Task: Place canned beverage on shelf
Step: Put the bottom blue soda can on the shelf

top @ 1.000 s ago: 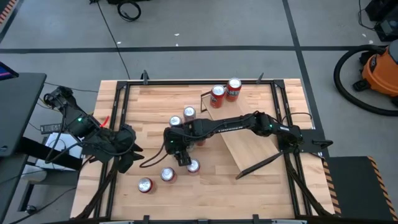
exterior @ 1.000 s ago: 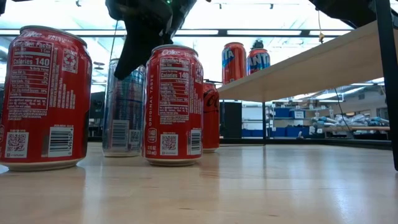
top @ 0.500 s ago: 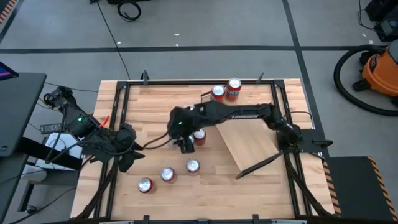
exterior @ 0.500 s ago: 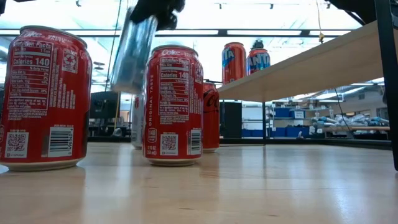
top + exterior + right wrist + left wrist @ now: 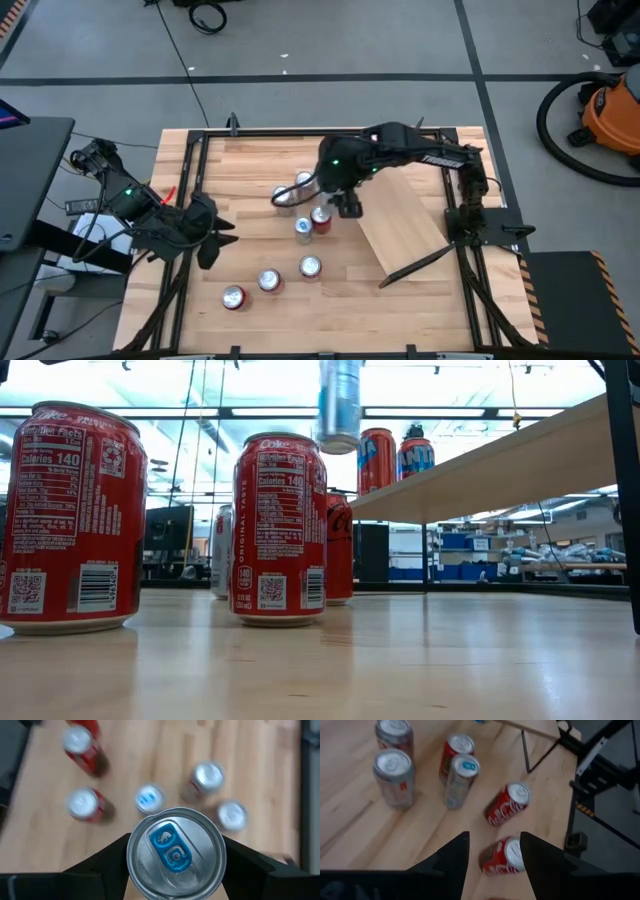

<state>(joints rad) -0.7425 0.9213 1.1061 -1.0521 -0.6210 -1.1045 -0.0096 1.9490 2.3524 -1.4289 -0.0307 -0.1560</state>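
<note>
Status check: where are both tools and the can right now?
Right tool shut on silver can, lifted above table. Left tool open, idle at table's left edge. Shelf holds two red cans up top; path looks clear.

Red cans point(image 5: 280, 530), silver blue-tabbed can point(image 5: 175, 851), pale wood shelf point(image 5: 404, 215).

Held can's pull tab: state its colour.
Blue tab on a silver can; right wrist view shows it best.

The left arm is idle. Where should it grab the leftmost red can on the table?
Probably from above: the red can stands upright, clear of its neighbour can. Lower the left claw over the top and close on the round side wall, just below the rim.
</note>
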